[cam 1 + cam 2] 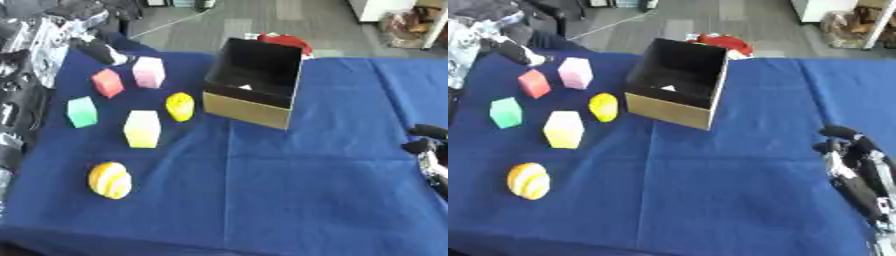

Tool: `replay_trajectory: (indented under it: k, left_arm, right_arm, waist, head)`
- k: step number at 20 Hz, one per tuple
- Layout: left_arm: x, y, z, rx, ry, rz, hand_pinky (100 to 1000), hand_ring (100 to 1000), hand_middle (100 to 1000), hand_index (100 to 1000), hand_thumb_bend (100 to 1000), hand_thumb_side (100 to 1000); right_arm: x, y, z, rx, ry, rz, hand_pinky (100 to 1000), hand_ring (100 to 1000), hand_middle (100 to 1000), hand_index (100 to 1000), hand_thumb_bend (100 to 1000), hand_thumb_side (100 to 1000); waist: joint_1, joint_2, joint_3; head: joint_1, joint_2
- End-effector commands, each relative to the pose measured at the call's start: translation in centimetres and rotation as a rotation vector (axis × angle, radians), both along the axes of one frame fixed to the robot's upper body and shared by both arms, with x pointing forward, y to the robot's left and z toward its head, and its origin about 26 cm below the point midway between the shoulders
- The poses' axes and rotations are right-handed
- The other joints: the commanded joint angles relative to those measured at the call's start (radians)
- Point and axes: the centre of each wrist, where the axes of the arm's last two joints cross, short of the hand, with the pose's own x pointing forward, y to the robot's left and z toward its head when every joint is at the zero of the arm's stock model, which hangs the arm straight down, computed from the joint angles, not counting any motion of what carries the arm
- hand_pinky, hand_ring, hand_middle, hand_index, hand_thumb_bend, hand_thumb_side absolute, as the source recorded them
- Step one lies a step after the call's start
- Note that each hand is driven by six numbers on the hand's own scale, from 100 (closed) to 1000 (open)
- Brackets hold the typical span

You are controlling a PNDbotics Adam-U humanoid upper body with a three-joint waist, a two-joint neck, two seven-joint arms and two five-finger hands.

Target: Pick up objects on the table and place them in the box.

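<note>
Grey flooring is showing beyond a table draped in a dark blue cloth [289, 190], which is filling most of both views. An open cardboard box [254, 82] with a black inside and tan outer walls is standing near the table's far middle, a small pale scrap lying on its floor. Something red [724, 42] is peeking out just behind the box.

Six objects are lying on the cloth to the left of the box, all apart from one another. A pale yellow-green cube [143, 128] is sitting near the middle of the group. A yellow and orange striped ball [110, 180] is resting nearest the front edge. A pink block [149, 72] and a red block [108, 82] are sitting at the far side, a green block [81, 111] at the far left, and a small yellow rounded piece [180, 106] is lying just beside the box.

The robot's black right hand [855, 165] is resting at the right edge, fingers relaxed and apart, holding nothing. The left hand [518, 51] is reaching in at the upper left near the pink block; I cannot tell how its fingers are set
</note>
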Motion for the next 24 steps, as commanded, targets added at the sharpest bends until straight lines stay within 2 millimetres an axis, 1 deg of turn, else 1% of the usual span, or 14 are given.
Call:
replay_trajectory:
  k: [1, 5, 7, 8, 9, 10, 18, 23, 24]
  left_arm:
    - [0.3, 1.6, -0.2, 0.061, 0.072, 0.070, 857, 830, 865, 934, 524, 398]
    - [0.2, 2.8, -1.6, 0.097, 0.172, 0.132, 859, 832, 857, 931, 551, 419]
    - [0.0, 3.4, -2.2, 0.096, 0.207, 0.162, 858, 832, 851, 930, 552, 420]
    - [-0.1, 3.8, -2.5, 0.091, 0.222, 0.176, 858, 832, 852, 929, 550, 419]
    - [-0.2, 4.1, -2.7, 0.086, 0.234, 0.189, 858, 832, 849, 928, 567, 341]
    - [-0.4, 4.3, -3.0, 0.083, 0.244, 0.200, 858, 832, 848, 928, 561, 423]
    - [-1.2, 5.9, -4.4, 0.086, 0.327, 0.271, 858, 833, 846, 924, 612, 448]
    - [-1.6, 6.6, -4.8, 0.100, 0.344, 0.316, 854, 827, 830, 913, 610, 444]
    - [-1.6, 6.7, -4.9, 0.102, 0.340, 0.323, 850, 820, 822, 908, 598, 438]
  right_arm:
    - [0.2, -0.3, 0.7, -0.023, -0.021, 0.004, 761, 669, 737, 802, 100, 436]
    - [0.2, -0.4, 0.6, -0.025, -0.020, 0.000, 760, 669, 737, 802, 100, 435]
    - [0.2, -0.5, 0.6, -0.026, -0.019, -0.002, 760, 669, 737, 802, 100, 425]
    - [0.2, -0.5, 0.6, -0.026, -0.018, -0.002, 760, 669, 737, 802, 100, 434]
    - [0.2, -0.5, 0.6, -0.027, -0.017, -0.001, 760, 669, 737, 802, 100, 433]
    - [0.2, -0.5, 0.6, -0.027, -0.017, -0.001, 760, 669, 737, 802, 100, 435]
    - [0.2, -0.6, 0.4, -0.031, -0.013, -0.004, 760, 669, 737, 802, 100, 434]
    - [0.2, -0.6, 0.4, -0.032, -0.012, -0.005, 760, 669, 737, 802, 100, 435]
    - [0.2, -0.6, 0.4, -0.032, -0.012, -0.005, 760, 669, 737, 802, 100, 435]
  waist:
    - [0.010, -0.028, -0.002]
    - [0.009, -0.027, -0.003]
    - [0.010, -0.027, -0.002]
    - [0.010, -0.027, -0.002]
    - [0.011, -0.027, -0.001]
    - [0.011, -0.028, -0.001]
    - [0.013, -0.032, 0.000]
    - [0.014, -0.033, 0.001]
    - [0.014, -0.033, 0.001]
  head:
    - [0.002, 0.004]
    - [0.007, 0.004]
    - [0.011, 0.004]
    - [0.013, 0.004]
    - [0.015, 0.004]
    - [0.017, 0.004]
    - [0.041, 0.004]
    - [0.046, 0.004]
    - [0.047, 0.004]
